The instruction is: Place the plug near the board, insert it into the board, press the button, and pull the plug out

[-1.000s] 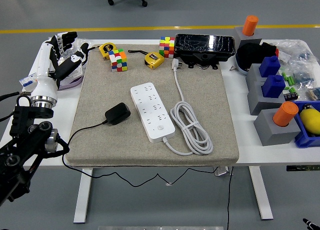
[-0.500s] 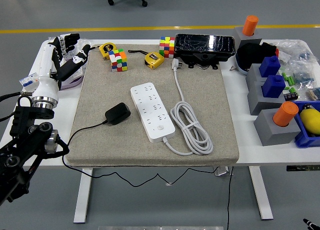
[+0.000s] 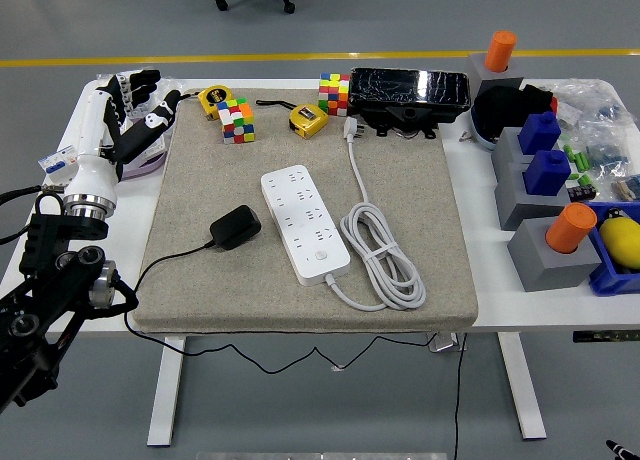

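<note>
A black plug adapter [image 3: 235, 226] lies on the grey mat [image 3: 200, 170], its thin black cord trailing left and down off the front edge. A white power board [image 3: 304, 221] lies just right of it, about a hand's width away, with its round button [image 3: 321, 255] near the front end and its white cable coiled [image 3: 383, 257] to the right. My left hand [image 3: 132, 95] hovers at the mat's far left corner, well behind the plug, fingers relaxed and holding nothing. My right hand is out of view.
Two colour cubes [image 3: 237, 119] [image 3: 334, 93], two yellow tape measures [image 3: 309, 119] [image 3: 213, 99] and a black case [image 3: 409, 91] line the mat's back edge. Grey blocks with blue and orange pieces [image 3: 548, 240] crowd the right of the table [image 3: 490, 290].
My left hand has barely moved at the mat's far left corner. Nothing else has moved.
</note>
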You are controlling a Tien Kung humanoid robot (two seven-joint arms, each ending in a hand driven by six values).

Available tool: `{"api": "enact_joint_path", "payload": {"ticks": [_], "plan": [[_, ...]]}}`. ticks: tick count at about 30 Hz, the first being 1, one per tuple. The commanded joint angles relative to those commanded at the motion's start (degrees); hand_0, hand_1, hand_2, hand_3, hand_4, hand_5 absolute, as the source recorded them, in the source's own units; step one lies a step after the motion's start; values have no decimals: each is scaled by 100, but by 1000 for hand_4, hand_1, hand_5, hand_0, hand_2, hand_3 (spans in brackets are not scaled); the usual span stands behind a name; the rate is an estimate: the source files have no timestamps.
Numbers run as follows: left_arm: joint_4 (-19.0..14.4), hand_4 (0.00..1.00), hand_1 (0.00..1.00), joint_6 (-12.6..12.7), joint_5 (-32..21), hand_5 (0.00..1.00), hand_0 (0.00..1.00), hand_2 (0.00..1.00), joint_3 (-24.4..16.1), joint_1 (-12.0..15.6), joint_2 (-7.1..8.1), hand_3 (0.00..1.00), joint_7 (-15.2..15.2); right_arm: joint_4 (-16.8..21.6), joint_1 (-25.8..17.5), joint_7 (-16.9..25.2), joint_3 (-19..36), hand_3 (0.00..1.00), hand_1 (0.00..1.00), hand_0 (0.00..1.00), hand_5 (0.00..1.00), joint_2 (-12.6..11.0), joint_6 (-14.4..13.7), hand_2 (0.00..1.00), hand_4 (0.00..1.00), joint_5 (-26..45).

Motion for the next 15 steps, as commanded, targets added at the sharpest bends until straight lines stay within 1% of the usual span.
{"api": "enact_joint_path", "payload": {"ticks": [15], "plan": [[-47, 816, 755, -19, 31, 383, 775, 735, -57, -17, 1, 654, 62, 2, 8, -2, 85, 552, 633, 536, 413, 11, 1, 649, 889, -23]]}}
